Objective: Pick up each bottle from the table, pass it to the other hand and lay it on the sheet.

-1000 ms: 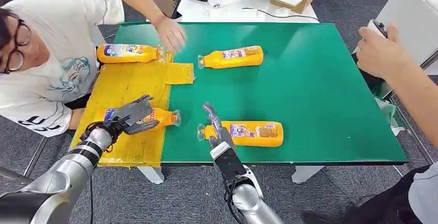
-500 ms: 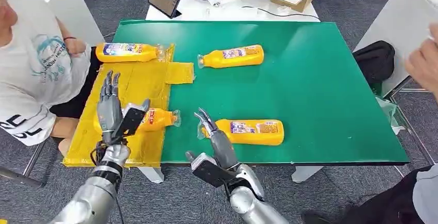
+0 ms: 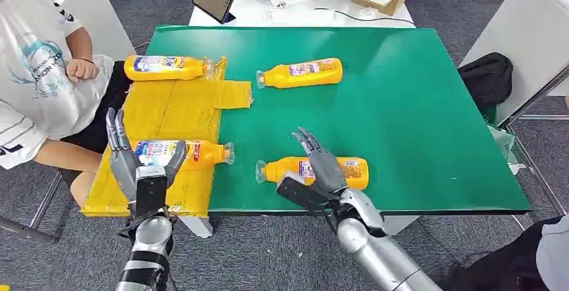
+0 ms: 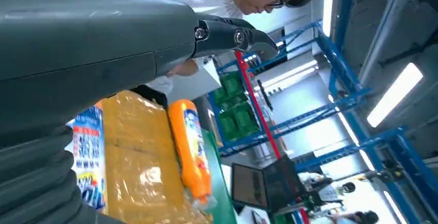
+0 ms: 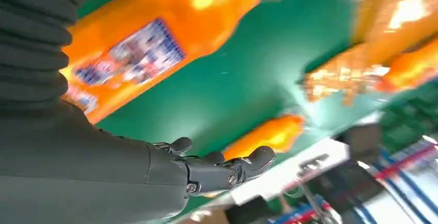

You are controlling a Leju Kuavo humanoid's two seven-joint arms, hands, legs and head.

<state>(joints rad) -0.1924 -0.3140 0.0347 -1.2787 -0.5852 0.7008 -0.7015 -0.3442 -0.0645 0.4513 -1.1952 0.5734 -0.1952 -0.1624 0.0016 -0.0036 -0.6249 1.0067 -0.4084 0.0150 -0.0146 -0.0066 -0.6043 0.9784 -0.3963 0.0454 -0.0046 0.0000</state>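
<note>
Right hand (image 3: 321,173), low and just right of the frame's centre, hangs over the near bottle (image 3: 315,171) with fingers spread, gripping nothing. Left hand (image 3: 137,167), at lower left, points its fingers up and apart, empty, at the near edge of the yellow sheet (image 3: 168,106). One bottle (image 3: 191,151) lies on that sheet beside it, another (image 3: 166,68) along the sheet's far edge. A fourth bottle (image 3: 300,73) lies on the green table (image 3: 416,103), upper centre. A seated person (image 3: 40,83) is at upper left.

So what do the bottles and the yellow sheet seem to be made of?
Bottles: probably opaque orange plastic, glossy, with printed labels; the cap looks see-through. Sheet: likely thin plastic film or tape, shiny and wrinkled, with glare patches.
</note>
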